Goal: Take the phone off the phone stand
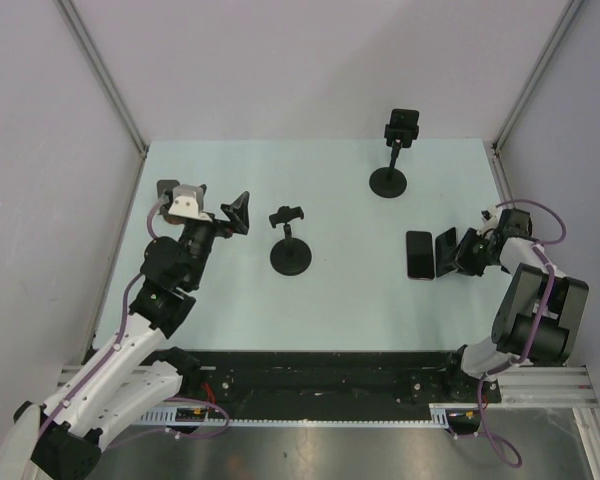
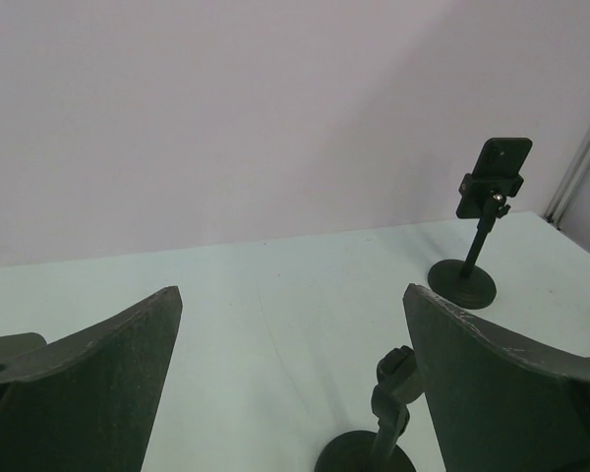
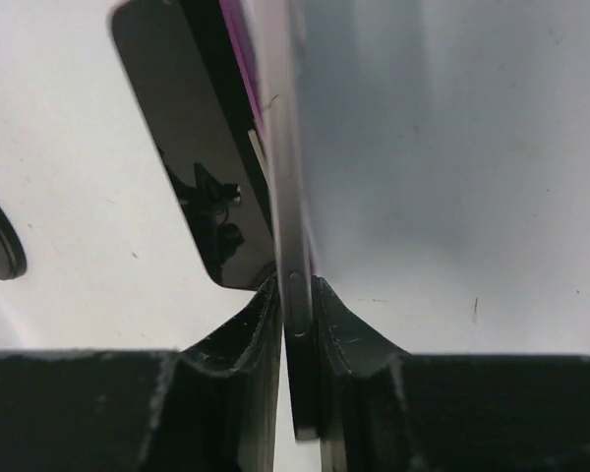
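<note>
The phone (image 3: pixel 192 147), upper left in the right wrist view, shows a glossy, mirror-like black face and a smooth satin edge; the right hand (image 3: pixel 293 295) has matt black fingers (image 3: pixel 226 374) with rough, whitish-scuffed rims. The counter (image 1: pixel 330 200) is smooth and matt, the phone stand (image 1: pixel 291 256) at the overhead view's centre is matt black, and the left hand (image 2: pixel 293 290) is dull and dark, worn at its edges.

**Pale green table (image 1: pixel 320 320) and the objects on it.**
Two black, round-based stands rest on it: the near phone stand (image 1: pixel 291 255) at centre-left and the far phone stand (image 1: pixel 388 182) toward the back edge. A dark phone (image 1: pixel 418 255) lies at the right.
</note>
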Controlling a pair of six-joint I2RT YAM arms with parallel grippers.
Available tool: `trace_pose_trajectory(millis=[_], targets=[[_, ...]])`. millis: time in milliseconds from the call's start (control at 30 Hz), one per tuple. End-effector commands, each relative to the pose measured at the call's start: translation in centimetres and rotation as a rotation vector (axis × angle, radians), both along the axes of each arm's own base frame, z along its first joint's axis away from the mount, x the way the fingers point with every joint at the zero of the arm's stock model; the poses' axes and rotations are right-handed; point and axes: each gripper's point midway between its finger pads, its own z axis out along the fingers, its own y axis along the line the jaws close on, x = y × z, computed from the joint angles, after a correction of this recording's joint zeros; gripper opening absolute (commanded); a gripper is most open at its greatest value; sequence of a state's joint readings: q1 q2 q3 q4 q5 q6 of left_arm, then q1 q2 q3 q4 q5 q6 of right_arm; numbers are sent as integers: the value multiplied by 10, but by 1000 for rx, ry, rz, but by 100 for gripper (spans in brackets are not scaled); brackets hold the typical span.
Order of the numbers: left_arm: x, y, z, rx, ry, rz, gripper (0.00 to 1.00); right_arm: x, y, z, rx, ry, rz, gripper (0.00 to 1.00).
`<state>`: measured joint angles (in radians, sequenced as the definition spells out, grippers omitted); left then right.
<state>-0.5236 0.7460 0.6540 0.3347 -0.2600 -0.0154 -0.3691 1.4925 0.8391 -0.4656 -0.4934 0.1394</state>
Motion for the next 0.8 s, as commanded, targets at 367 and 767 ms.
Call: trace_pose_trajectory(millis=[367,767], targets=[[-4,4,11,30,-58,17,100,-15,-27,-43,-26,179,-99,38],[-1,-2,6,37,-47,-2,100,5,-62,-39,-186,155,-187,70]])
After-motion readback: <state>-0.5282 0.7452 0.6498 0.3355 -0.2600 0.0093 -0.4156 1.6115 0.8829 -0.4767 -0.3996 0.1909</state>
